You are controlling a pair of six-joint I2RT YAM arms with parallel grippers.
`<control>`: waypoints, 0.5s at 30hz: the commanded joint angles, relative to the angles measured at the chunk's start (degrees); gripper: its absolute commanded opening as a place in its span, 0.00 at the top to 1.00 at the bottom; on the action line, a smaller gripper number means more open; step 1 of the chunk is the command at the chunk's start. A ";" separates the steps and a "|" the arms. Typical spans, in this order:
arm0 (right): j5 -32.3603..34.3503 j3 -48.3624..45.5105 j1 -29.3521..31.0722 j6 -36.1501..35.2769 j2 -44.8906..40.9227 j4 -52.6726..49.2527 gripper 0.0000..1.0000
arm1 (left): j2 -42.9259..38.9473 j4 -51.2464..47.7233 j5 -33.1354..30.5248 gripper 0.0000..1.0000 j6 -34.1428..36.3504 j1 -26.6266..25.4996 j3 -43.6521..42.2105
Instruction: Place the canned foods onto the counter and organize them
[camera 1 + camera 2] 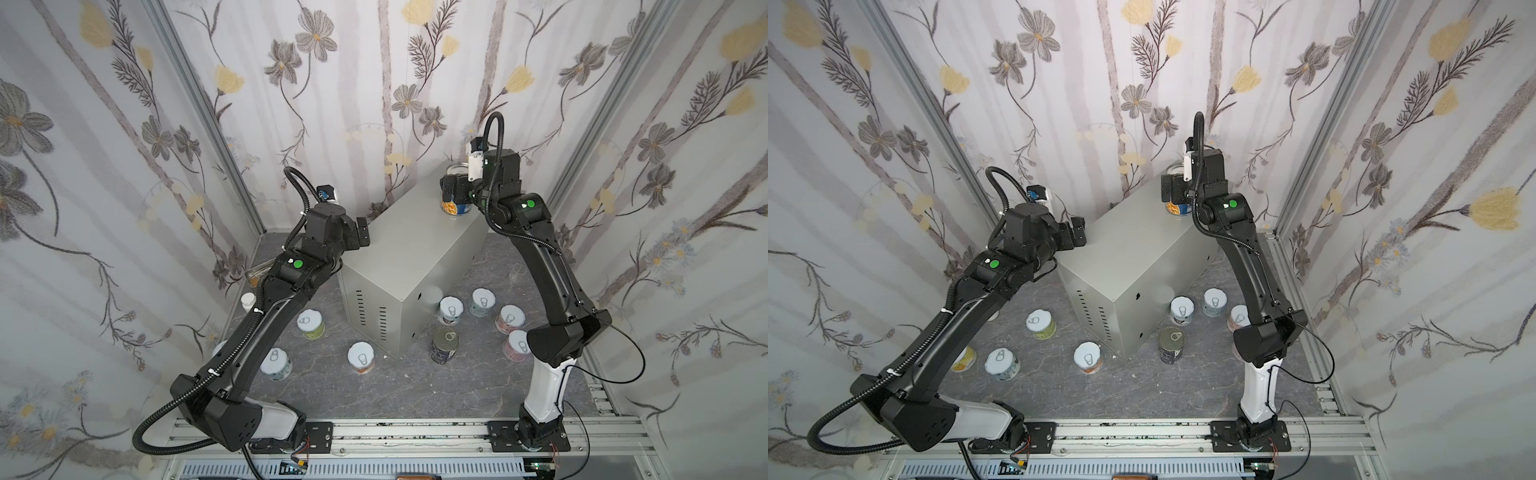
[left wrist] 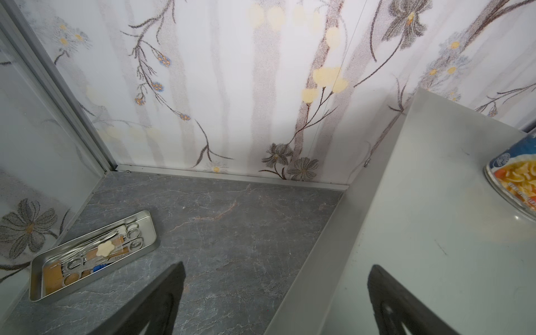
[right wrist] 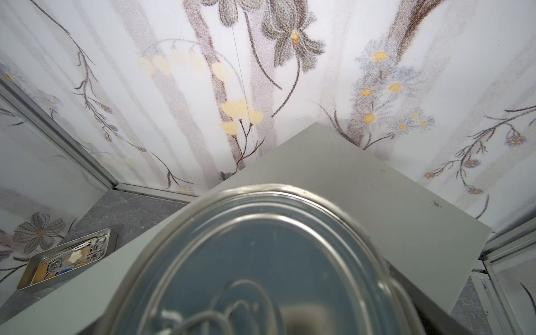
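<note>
Left claw [image 2: 277,265] spread beside grey counter [image 1: 399,249]; right claw [image 1: 457,191], grip unclear, at blue tin [image 1: 454,208]; floral walls [image 1: 374,83].

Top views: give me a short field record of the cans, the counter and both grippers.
Counter: large light-grey sheet-metal box
On counter: one blue-labelled soup tin, upright, far end
Off counter: dark navy tin and short pastel pull-tab cans, on dark stone-look tabletop
Left gripper: open, empty
Right gripper: around the blue tin; grip unclear
</note>
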 commanded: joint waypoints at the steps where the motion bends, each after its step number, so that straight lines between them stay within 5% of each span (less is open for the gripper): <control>1: -0.49 0.24 0.04 -1.14 -0.14 1.71 0.00 | -0.50 1.76 -0.76 0.00 -0.44 0.04 -0.44; 15: -0.93 0.24 -0.05 -1.74 -5.11 8.12 0.00 | -3.33 1.80 -2.60 0.00 -0.13 0.08 -2.99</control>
